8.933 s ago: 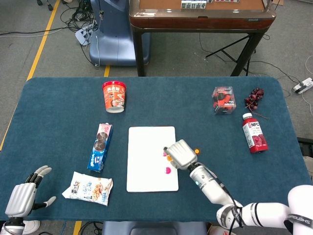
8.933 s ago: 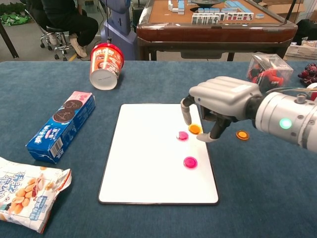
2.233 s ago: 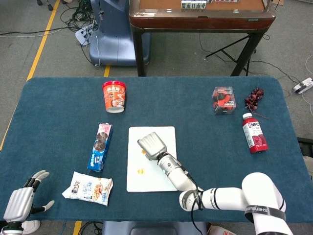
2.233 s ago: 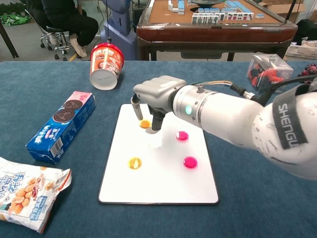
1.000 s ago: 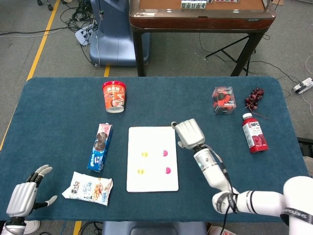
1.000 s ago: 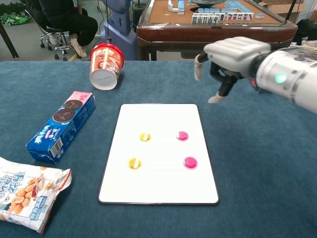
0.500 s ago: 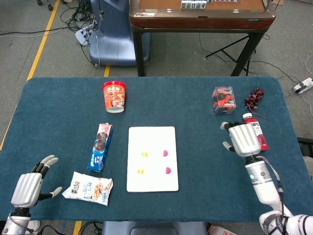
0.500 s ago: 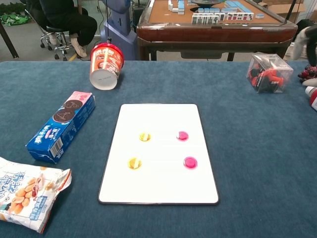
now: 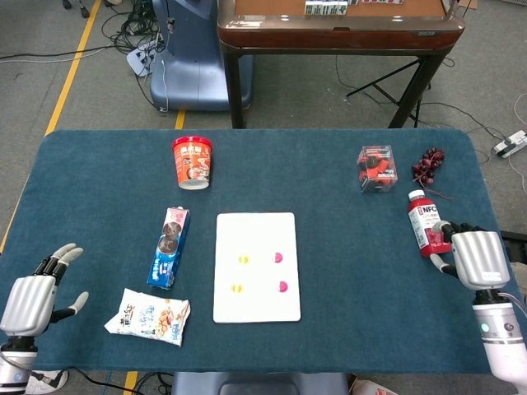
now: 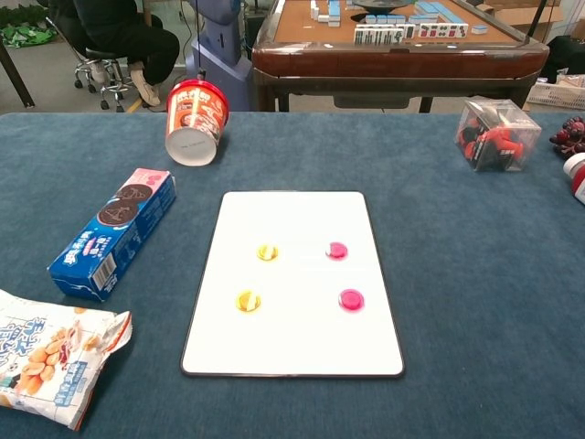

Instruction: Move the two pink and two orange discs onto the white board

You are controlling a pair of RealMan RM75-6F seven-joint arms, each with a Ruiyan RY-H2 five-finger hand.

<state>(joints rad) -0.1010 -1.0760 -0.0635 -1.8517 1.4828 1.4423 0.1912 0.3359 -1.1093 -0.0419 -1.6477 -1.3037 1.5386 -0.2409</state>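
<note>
The white board [image 9: 256, 304] [image 10: 292, 352] lies flat at the table's middle. On it sit two orange discs [image 9: 244, 258] [image 9: 236, 288] on the left side and two pink discs [image 9: 278, 257] [image 9: 283, 286] on the right side; the chest view shows them as orange discs [image 10: 267, 252] [image 10: 248, 300] and pink discs [image 10: 337, 250] [image 10: 351, 298]. My right hand [image 9: 476, 257] hangs at the table's right edge beside the juice bottle, fingers apart and holding nothing. At the front left corner my left hand [image 9: 31, 300] is spread and empty. Neither hand shows in the chest view.
A red cup [image 9: 192, 161] lies at the back left. A blue cookie box [image 9: 169, 247] and a snack bag [image 9: 149, 315] lie left of the board. At the right are a clear box [image 9: 376, 168], grapes [image 9: 427, 164] and a red juice bottle [image 9: 427, 223].
My right hand has drawn back from the board to the table's right edge, leaving all the discs on the board. My left hand has risen slightly.
</note>
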